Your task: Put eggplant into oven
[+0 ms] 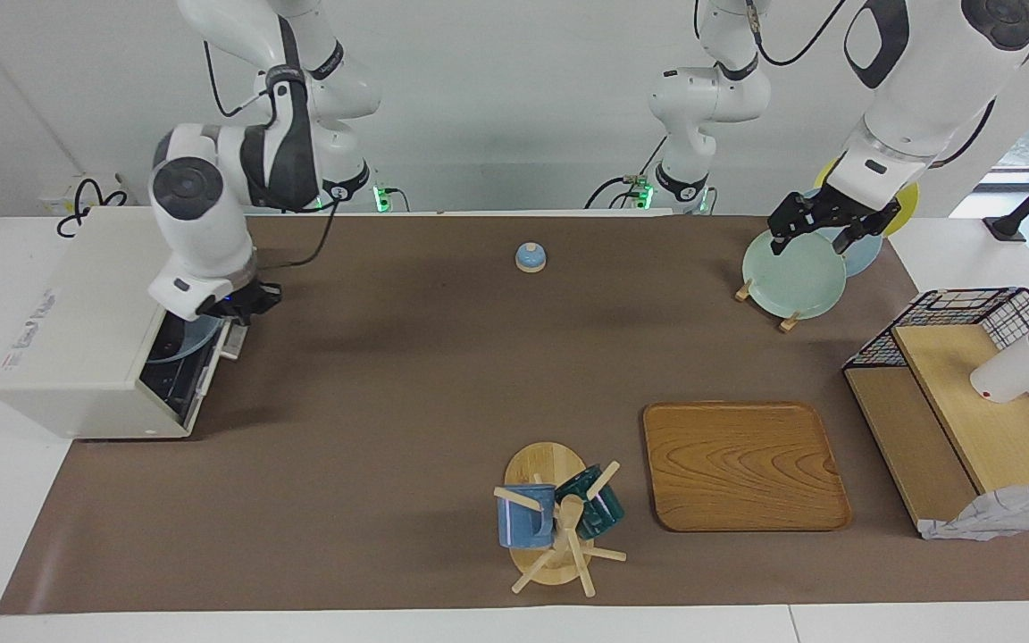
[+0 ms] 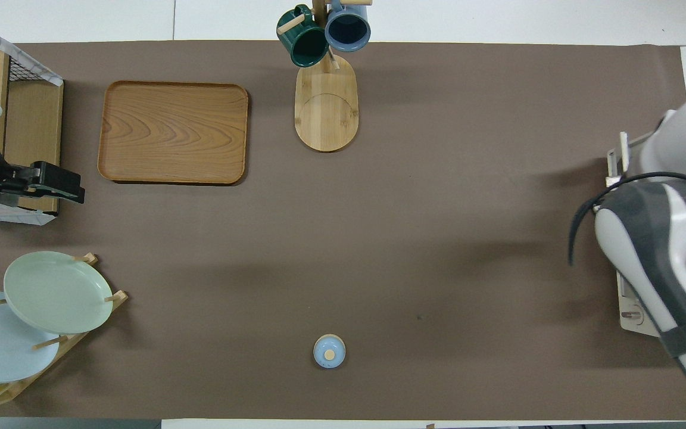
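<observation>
The brown mat on the counter (image 1: 407,393) lies bare through its middle, between the oven (image 1: 86,339) at the right arm's end and the wooden tray (image 1: 742,464) toward the left arm's end. The oven door (image 1: 202,371) stands almost shut, leaving only a narrow gap. Through that gap a rim of the blue plate (image 1: 182,338) shows; the eggplant cannot be made out, hidden inside by the door. The right gripper (image 1: 242,308) sits at the door's upper edge, jaws together; in the overhead view the right arm covers most of the oven. The left gripper (image 1: 823,228) hangs between the green plate (image 1: 791,277) in the plate rack and the wooden tray, jaws apart, holding nothing. A small blue knob (image 1: 530,257) sits alone near the robots. The mug stand (image 1: 550,522) and the wire basket (image 1: 970,357) lie well apart from the oven.
</observation>
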You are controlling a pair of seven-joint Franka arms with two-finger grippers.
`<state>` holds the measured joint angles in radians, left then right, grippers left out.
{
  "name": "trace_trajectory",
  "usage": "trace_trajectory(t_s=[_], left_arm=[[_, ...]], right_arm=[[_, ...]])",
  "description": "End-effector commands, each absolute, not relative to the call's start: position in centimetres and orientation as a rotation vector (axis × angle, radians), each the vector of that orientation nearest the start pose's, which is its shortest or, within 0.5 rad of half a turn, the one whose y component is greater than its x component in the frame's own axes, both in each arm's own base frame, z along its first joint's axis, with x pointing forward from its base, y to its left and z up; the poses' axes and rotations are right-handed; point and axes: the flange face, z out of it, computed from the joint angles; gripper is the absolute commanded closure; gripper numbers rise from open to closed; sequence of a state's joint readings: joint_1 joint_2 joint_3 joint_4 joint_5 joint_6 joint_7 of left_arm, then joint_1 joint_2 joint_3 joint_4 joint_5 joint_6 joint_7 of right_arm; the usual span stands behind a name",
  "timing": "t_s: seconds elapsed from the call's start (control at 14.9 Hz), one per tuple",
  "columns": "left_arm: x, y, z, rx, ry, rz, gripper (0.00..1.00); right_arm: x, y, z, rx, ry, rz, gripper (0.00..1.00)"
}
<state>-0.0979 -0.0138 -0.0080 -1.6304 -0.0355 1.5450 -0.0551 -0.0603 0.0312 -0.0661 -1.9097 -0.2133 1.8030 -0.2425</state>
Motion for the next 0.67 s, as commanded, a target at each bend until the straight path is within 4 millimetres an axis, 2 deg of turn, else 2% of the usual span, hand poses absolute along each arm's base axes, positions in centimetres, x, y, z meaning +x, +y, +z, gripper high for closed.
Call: trace_trajectory(t_s=[0.0,0.13,0.27,0.34,0.47,0.54,0.61], left_arm=[[53.7,-5.8,60.5,-3.176,0.067,0.097,0.0],[53.7,-5.8,60.5,-3.176,0.067,0.097,0.0],[53.7,-5.8,60.5,-3.176,0.067,0.097,0.0],[53.7,-5.8,60.5,-3.176,0.067,0.097,0.0],[53.7,-5.8,60.5,-3.176,0.067,0.097,0.0],[53.7,-5.8,60.5,-3.176,0.067,0.097,0.0],[53.7,-5.8,60.5,-3.176,0.067,0.097,0.0]], right_arm=[[53.9,-10.0,48.3,-3.244,-0.279,0.327,1.0],[54.0,-9.8,53.4,-3.243,-0.249,0.343,0.98],[54.3,-8.4,58.9,-3.199,-0.203,0.273,0.95],[54.4,-7.9,60.6,-3.176,-0.182,0.229,0.91],[54.6,-6.1,62.4,-3.171,-0.216,0.185,0.91],[54.6,-5.8,62.2,-3.163,-0.221,0.207,0.76],[54.7,-5.6,61.7,-3.16,-0.228,0.223,0.18]])
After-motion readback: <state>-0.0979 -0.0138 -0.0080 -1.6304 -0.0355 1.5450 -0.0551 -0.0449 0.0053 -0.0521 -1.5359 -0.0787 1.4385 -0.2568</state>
